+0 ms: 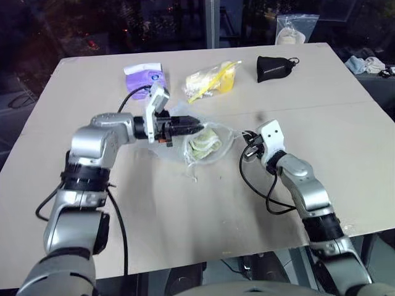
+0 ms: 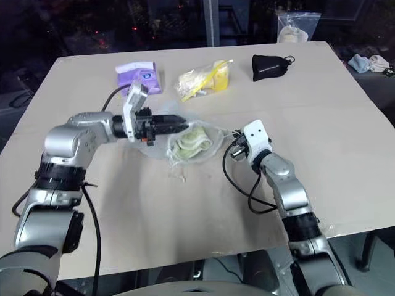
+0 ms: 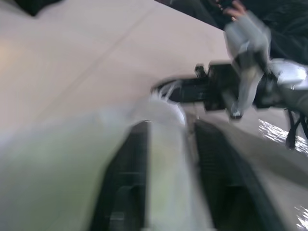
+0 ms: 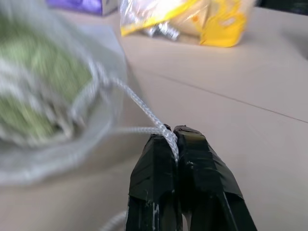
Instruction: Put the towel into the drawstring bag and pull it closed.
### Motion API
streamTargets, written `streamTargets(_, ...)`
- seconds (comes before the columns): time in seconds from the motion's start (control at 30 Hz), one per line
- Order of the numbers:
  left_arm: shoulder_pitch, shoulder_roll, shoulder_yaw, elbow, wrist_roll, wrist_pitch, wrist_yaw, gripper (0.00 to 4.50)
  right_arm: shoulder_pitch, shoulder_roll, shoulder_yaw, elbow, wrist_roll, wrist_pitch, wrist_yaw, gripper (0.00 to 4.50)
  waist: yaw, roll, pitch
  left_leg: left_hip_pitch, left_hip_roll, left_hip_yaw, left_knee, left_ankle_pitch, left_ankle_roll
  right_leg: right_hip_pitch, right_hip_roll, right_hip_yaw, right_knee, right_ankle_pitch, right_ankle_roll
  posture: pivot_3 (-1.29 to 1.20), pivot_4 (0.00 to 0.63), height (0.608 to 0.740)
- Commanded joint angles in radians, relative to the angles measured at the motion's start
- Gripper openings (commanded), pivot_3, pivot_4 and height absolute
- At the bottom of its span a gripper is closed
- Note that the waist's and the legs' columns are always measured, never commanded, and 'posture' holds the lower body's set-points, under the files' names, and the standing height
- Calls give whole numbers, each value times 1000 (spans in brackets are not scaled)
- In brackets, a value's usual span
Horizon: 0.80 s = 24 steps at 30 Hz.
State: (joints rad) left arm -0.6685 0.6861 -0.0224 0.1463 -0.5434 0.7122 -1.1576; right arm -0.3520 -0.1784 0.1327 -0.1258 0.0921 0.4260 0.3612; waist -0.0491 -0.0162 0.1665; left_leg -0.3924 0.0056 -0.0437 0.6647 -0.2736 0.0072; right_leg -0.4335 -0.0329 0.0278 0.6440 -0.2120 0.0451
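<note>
The pale green towel (image 1: 203, 142) lies inside the translucent white drawstring bag (image 1: 226, 133) at the middle of the table. My left gripper (image 1: 192, 126) reaches in level from the left at the bag's mouth. In the left wrist view its black fingers (image 3: 126, 159) stand apart with bag mesh between them, so it is open. My right gripper (image 4: 172, 132) is shut on the bag's thin white cord (image 4: 144, 113), which runs taut from the fingertips to the gathered bag edge. It sits just right of the bag (image 2: 235, 147).
Along the far side of the table (image 1: 185, 234) lie a purple packet (image 1: 144, 77), a yellow crinkly packet (image 1: 213, 79) and a small black pouch (image 1: 274, 66). A clear zip bag (image 1: 293, 29) stands at the far edge. Black cables hang by both wrists.
</note>
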Motion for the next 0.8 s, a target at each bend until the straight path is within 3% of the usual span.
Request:
streamTargets(0.03, 168, 109, 151, -214, -117, 134, 11, 3137, 24, 7, 3, -173, 27, 100, -15, 0, -11, 0, 0, -1, 1, 0, 0, 0, 0, -2, 0, 1, 0, 0, 0, 0, 150, 740)
streamTargets(0.07, 234, 148, 197, -265, -158, 181, 1, 3605, 27, 7, 5, -190, 30, 121, -15, 0, -12, -1, 0, -2, 1, 0, 0, 0, 0, -3, 0, 1, 1, 0, 0, 0, 150, 740)
streamTargets(0.17, 389, 226, 294, -356, -205, 220, -13, 3605, 31, -5, 7, -203, 36, 153, -5, 0, -3, 0, 0, -3, 1, -3, 0, 0, 0, -3, 0, -1, 0, 0, 0, 0, 150, 740)
streamTargets(0.27, 514, 244, 308, -428, -164, 144, -5, 3605, 30, -23, 10, -189, 34, 158, 5, 0, 14, 1, 1, 0, 0, -4, 0, 0, 0, 1, -1, -1, -2, 0, 0, 0, 150, 740)
streamTargets(0.43, 596, 125, 166, -521, -12, -45, 127, 3605, 19, -29, -5, -177, 47, 169, 9, 0, 31, 0, 1, 1, -1, -4, 3, 0, 0, 4, -2, -1, -3, 0, 0, 0, 150, 740)
streamTargets(0.6, 570, -25, 28, -454, 139, -195, 259, 3605, 38, -39, -9, -202, 45, 183, 2, 0, 36, 0, 0, 1, -3, -3, 4, 0, 0, 4, -1, -1, -1, 0, -1, 0, 150, 740)
streamTargets(0.67, 570, -44, 0, -434, 168, -240, 260, 3097, 44, -42, -10, -213, 43, 188, -7, 0, 35, -1, 0, 1, -3, -3, 3, 0, 0, 4, -1, -2, -1, 0, -1, 0, 150, 740)
streamTargets(0.7, 577, -44, -7, -422, 198, -284, 263, 3082, 46, -42, -11, -218, 42, 189, -11, 0, 33, -1, 0, 1, -3, -3, 3, 0, 0, 4, 0, -2, -1, 0, -1, 0, 150, 740)
streamTargets(0.8, 586, -55, 16, -389, 230, -403, 268, 1689, 55, -46, -28, -235, 45, 191, -21, 0, 32, 0, 0, 1, -2, -3, 2, 0, 0, 4, 0, -3, -1, 0, -1, 0, 150, 740)
